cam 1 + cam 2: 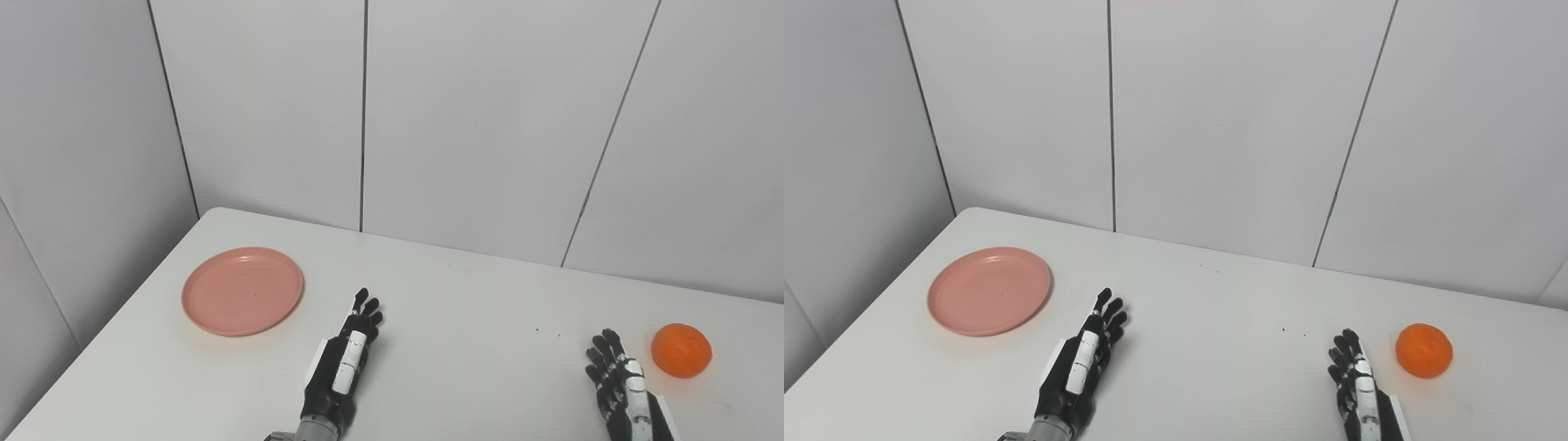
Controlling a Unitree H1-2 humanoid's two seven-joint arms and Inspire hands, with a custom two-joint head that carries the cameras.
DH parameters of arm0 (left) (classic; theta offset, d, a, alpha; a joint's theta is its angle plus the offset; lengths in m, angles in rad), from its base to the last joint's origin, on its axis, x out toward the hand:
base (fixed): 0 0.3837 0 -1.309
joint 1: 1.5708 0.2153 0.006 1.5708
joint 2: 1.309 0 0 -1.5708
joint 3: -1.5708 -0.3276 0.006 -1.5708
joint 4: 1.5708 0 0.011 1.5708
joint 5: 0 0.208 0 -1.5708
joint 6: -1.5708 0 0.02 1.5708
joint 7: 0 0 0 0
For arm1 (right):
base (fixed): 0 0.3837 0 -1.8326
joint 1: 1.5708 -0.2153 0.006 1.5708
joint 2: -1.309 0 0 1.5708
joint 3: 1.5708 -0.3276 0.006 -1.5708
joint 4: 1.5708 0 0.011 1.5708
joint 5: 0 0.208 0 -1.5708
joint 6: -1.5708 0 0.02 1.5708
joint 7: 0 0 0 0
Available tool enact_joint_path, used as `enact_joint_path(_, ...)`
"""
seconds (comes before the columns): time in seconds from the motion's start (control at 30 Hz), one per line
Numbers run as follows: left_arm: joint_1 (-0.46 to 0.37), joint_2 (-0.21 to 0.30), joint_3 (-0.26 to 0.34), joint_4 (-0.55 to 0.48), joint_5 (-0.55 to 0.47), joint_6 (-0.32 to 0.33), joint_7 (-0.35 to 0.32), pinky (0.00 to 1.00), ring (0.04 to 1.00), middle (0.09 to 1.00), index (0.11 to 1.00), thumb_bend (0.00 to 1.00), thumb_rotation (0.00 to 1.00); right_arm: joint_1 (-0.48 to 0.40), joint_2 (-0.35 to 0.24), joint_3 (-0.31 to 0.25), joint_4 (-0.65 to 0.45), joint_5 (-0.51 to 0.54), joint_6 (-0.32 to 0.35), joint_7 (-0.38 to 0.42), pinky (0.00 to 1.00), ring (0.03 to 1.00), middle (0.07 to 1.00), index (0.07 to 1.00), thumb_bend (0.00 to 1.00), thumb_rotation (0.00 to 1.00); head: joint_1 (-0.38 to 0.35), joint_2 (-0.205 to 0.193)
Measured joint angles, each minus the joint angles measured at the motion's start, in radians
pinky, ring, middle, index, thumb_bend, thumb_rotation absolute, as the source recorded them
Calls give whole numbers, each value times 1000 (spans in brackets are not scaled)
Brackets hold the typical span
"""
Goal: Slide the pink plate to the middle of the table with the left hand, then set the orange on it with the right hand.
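While empty-handed: pink plate [242, 291] far left, orange [681, 350] far right.

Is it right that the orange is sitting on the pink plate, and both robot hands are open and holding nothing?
Not quite. The orange is not on the pink plate. It sits on the bare table far to the right, next to the right hand, while the plate lies empty on the left. The left eye view shows this clearly. The rest is right: the left hand and the right hand are both open and holding nothing.
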Motion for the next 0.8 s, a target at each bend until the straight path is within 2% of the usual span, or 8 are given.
enact_joint_path(0.13, -18, 15, 13, 7, -10, -3, -1, 852, 887, 908, 954, 927, 920, 0, -1, 0, 0, 8, 0, 2, 987, 937, 944, 926, 764, 1000, -2, -3)
enact_joint_path(0.27, -49, 58, 21, 11, -11, -11, -6, 807, 848, 869, 907, 979, 897, 0, -2, -1, 0, 14, 0, 3, 961, 920, 931, 910, 772, 1000, -5, -9)
enact_joint_path(0.53, -185, 100, 64, 1, -68, -48, -31, 686, 775, 794, 818, 999, 875, -2, -2, 0, 1, 20, 0, 3, 940, 908, 924, 900, 755, 1000, -18, -15)
enact_joint_path(0.67, -248, 145, 95, 8, -120, -61, -68, 677, 776, 788, 810, 991, 880, -3, 0, 1, 1, 14, 0, 1, 931, 902, 920, 894, 760, 1000, -25, -14)
enact_joint_path(0.8, -281, 214, 132, 25, -147, -74, -93, 650, 759, 786, 798, 997, 888, -2, 0, 1, 1, 13, 0, 1, 925, 900, 917, 892, 758, 1000, -26, -12)
